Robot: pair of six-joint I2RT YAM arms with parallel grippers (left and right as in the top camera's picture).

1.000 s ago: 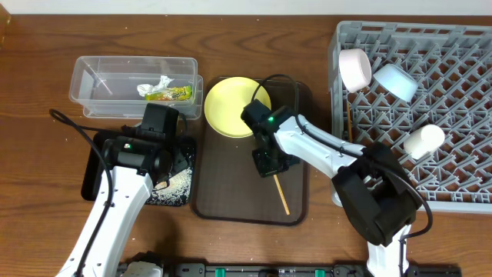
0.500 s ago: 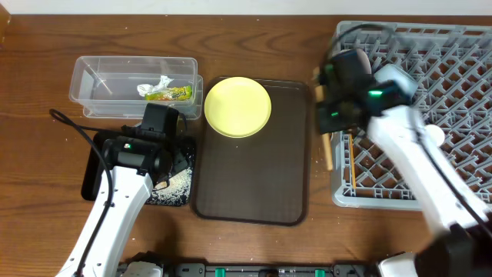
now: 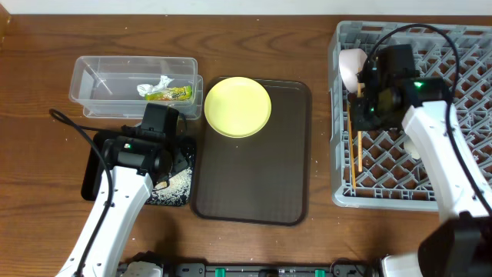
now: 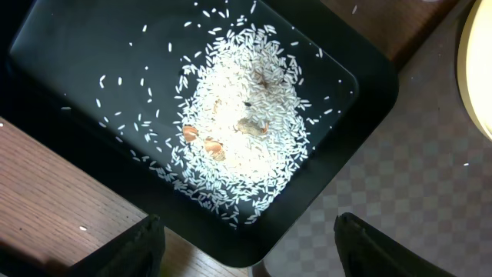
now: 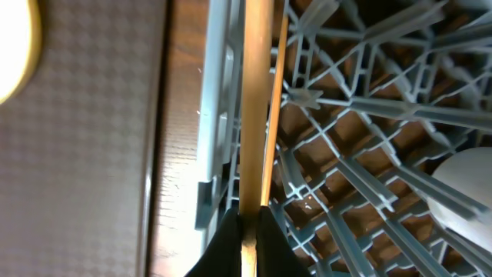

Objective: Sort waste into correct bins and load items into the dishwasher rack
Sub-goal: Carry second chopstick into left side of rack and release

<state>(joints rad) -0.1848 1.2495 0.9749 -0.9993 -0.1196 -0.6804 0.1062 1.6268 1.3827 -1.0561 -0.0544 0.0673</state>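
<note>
Just carried chopstick (image 5: 251, 115) from tray (image 3: 254, 177) to rack (image 3: 461, 177), still pinched in right end effector (image 5: 247, 231), leaving plate (image 3: 237, 106) to load.

The table (image 3: 254, 46) is brown wood with visible grain, smooth with a low sheen; the serving tray (image 3: 254, 169) is dark brown, matt, with a fine chequered texture. The tub (image 3: 92, 85) is clear smooth plastic, the black tray (image 4: 69, 69) glossy and reflective, the rack (image 3: 469, 54) grey matt moulded plastic. The plate (image 3: 237, 106) is yellow, smooth and faintly shiny; the chopstick (image 5: 254, 115) is bare light wood, smooth.
</note>
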